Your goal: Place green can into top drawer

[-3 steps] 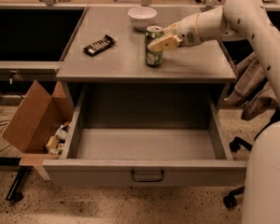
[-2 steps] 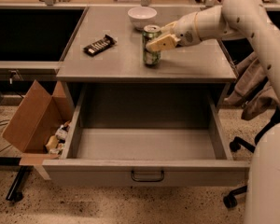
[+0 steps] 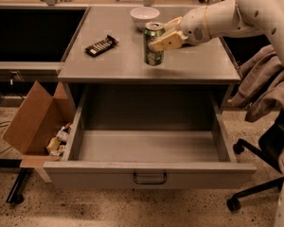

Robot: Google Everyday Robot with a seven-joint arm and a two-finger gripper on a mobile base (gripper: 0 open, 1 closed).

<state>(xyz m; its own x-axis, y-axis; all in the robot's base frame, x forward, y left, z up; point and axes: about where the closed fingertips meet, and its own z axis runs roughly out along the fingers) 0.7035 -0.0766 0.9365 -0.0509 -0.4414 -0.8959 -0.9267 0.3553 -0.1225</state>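
Note:
The green can (image 3: 153,56), green and white with a silver top, stands upright near the middle of the grey cabinet top (image 3: 194,63). My gripper (image 3: 156,40) reaches in from the right and is shut on the can's upper half. One tan finger (image 3: 164,41) crosses the can's front and the other is hidden behind it. The can's base is at or just above the surface. The top drawer (image 3: 109,171) below is pulled fully open, with a dark handle (image 3: 150,178) at its front centre. Nothing lies inside it.
A white bowl (image 3: 145,16) sits just behind the can. A dark snack bar (image 3: 101,45) lies to the left on the top. An open cardboard box (image 3: 33,119) of items stands left of the drawer. A chair draped with cloth (image 3: 270,103) stands at right.
The gripper and the can have shifted slightly left and a little up together. The drawer and the other objects have not moved.

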